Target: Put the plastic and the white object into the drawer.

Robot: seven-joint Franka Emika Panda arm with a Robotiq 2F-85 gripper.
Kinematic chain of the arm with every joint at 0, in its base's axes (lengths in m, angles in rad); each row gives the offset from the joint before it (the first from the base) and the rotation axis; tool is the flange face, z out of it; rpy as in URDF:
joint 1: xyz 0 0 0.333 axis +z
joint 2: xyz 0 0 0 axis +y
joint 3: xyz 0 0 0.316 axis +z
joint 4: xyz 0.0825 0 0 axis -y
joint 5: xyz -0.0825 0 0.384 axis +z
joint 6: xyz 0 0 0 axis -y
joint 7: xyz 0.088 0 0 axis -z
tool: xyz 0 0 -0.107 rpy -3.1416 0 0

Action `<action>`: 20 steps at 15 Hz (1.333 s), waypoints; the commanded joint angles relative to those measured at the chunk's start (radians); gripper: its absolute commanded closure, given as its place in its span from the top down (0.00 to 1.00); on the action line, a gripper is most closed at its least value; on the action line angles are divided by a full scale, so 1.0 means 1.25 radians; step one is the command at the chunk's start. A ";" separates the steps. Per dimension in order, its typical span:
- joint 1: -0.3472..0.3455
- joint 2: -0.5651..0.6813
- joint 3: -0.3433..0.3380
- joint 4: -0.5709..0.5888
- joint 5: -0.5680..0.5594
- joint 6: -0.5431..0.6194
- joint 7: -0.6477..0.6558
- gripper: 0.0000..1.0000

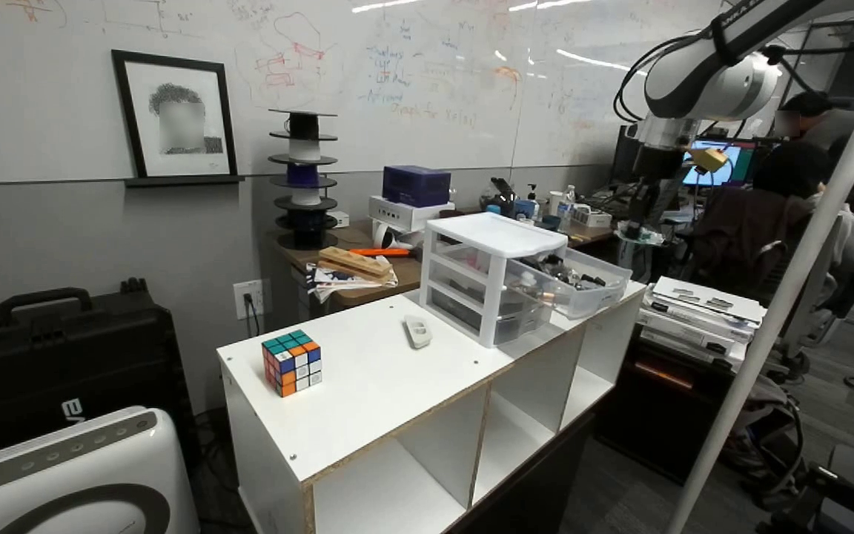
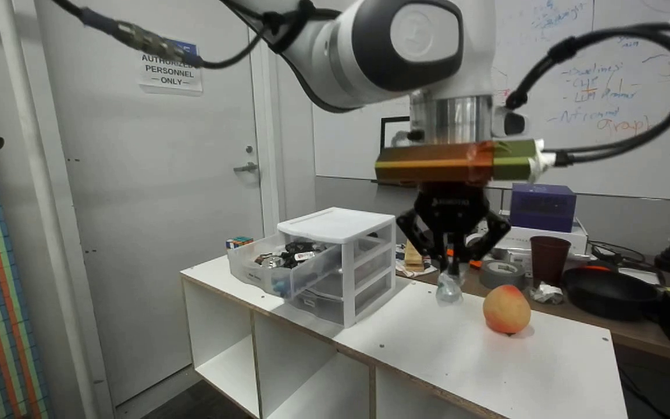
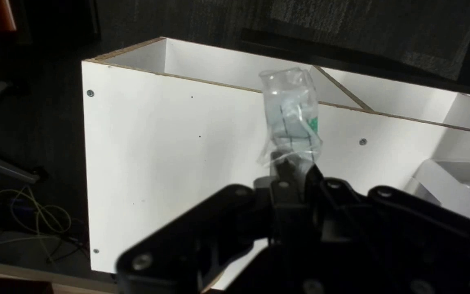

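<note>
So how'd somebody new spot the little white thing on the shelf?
Find the big white shelf unit. On top, between the drawer chest and the puzzle cube, lies the white object. It's longish, much smaller than the chest, without the cube's bright colours.

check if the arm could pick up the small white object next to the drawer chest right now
Probably not yet: the gripper is shut on clear plastic, and the drawer chest stands between it and the small white object, though nothing seems to cover that.
</note>
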 commanded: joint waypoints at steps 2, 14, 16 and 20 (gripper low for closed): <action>0.079 -0.164 0.002 -0.132 -0.049 -0.016 0.078 0.07; 0.229 -0.298 0.054 -0.286 -0.037 -0.078 0.090 0.07; 0.234 -0.288 0.052 -0.311 -0.019 -0.048 0.080 0.08; 0.241 -0.285 0.058 -0.369 0.020 0.087 0.094 0.08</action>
